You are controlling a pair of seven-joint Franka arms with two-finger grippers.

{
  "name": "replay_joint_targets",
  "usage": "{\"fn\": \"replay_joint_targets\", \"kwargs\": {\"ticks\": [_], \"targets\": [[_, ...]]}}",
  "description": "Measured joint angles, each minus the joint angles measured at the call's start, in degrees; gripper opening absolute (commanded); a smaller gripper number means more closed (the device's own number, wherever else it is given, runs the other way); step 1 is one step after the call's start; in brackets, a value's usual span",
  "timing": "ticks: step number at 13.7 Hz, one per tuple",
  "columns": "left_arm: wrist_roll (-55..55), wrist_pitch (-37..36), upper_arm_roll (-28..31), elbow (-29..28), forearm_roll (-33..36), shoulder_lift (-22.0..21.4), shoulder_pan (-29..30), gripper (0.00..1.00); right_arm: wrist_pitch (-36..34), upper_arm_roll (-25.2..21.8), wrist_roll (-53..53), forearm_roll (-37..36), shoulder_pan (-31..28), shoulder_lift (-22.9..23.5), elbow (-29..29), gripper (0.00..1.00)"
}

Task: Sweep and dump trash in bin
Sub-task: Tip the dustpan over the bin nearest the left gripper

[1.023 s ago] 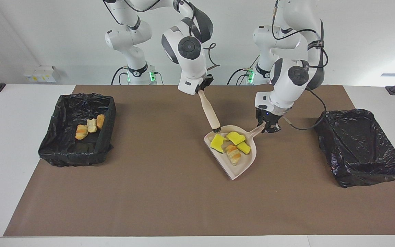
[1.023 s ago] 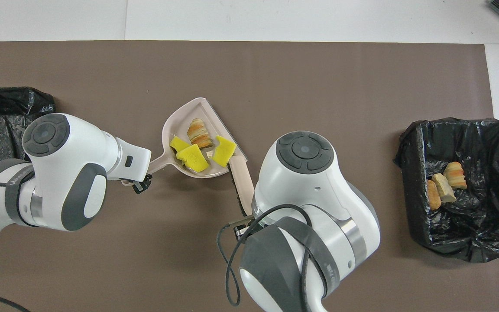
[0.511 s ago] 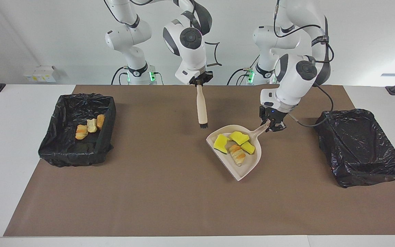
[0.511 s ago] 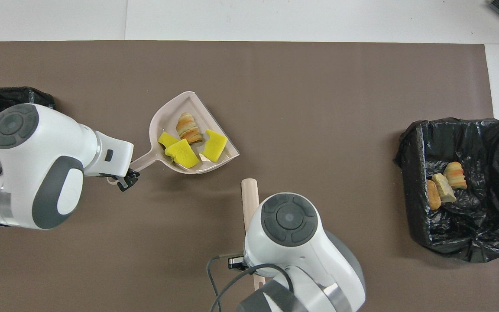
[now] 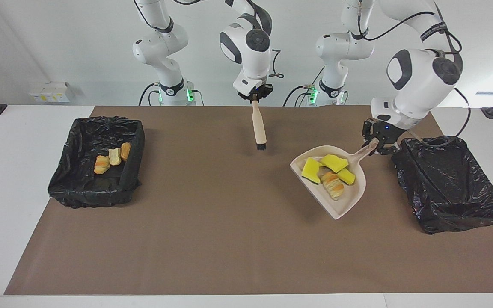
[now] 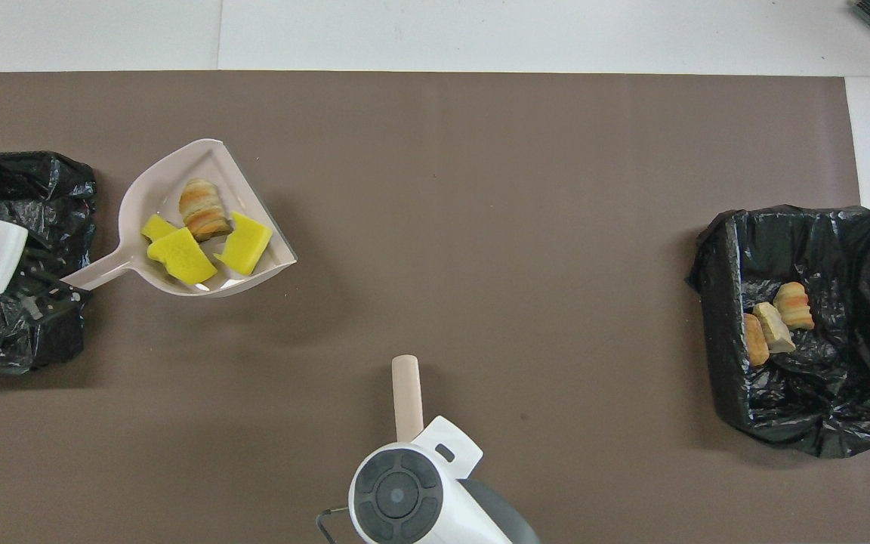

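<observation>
I have the dustpan [image 5: 336, 182] up off the brown mat [image 5: 212, 239], held by its handle in the left gripper [image 5: 377, 145], whose fingers are clamped on the handle's end. The pan hangs beside the black-lined bin [image 5: 449, 184] at the left arm's end of the table, close to its rim but not yet over it. In the pan sit four pieces of the trash [image 5: 328, 171]: three yellow sponge chunks and one golden-brown bread-like piece, bunched toward the handle end, and the overhead view shows them the same way [image 6: 197, 234]. The other three scraps [image 5: 110, 159] lie in the second lined bin [image 5: 96, 171] at the right arm's end of the table.

The right gripper [image 5: 255, 95] hangs over the edge of the mat nearest the robots, closed on the top of the brush [image 5: 259, 128], bristles pointing down and clear of the surface; that arm is still drawing back with the brush.

As I read it, sweeping is done (I see no scraps loose on the mat) and the step in hand is the carry to the bin. Next I need to bring the pan's open lip over the liner's hollow, then tilt it so the pieces slide off the lip, not over the side wall. The risk I watch for is tipping too early, with the lip short of the rim, which would drop the light sponge chunks onto the mat.
</observation>
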Motion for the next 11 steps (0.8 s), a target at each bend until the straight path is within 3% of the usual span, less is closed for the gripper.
{"fn": "replay_joint_targets", "kwargs": {"ticks": [2,3,4,8,11], "targets": [[4.51,-3.21,0.08,3.53,2.57,0.05,5.11,0.00,3.88,0.01,2.54,-0.36,2.49,3.69,-0.05,0.00],[5.78,-3.87,0.11,4.79,4.12,0.13,7.96,0.00,5.58,0.00,3.60,-0.61,3.57,5.28,0.00,0.46],[7.62,-4.13,0.13,5.76,5.56,0.39,11.13,0.00,6.33,0.00,4.41,-1.13,4.13,6.14,0.34,0.99],[15.34,-4.58,0.32,12.49,10.70,3.95,21.85,0.00,0.20,-0.38,3.84,-4.37,0.89,6.28,5.57,1.00],[16.21,-4.67,0.45,16.15,15.92,6.88,26.29,0.00,-6.79,-0.54,-1.09,-4.64,-4.35,5.94,11.37,1.00]]}}
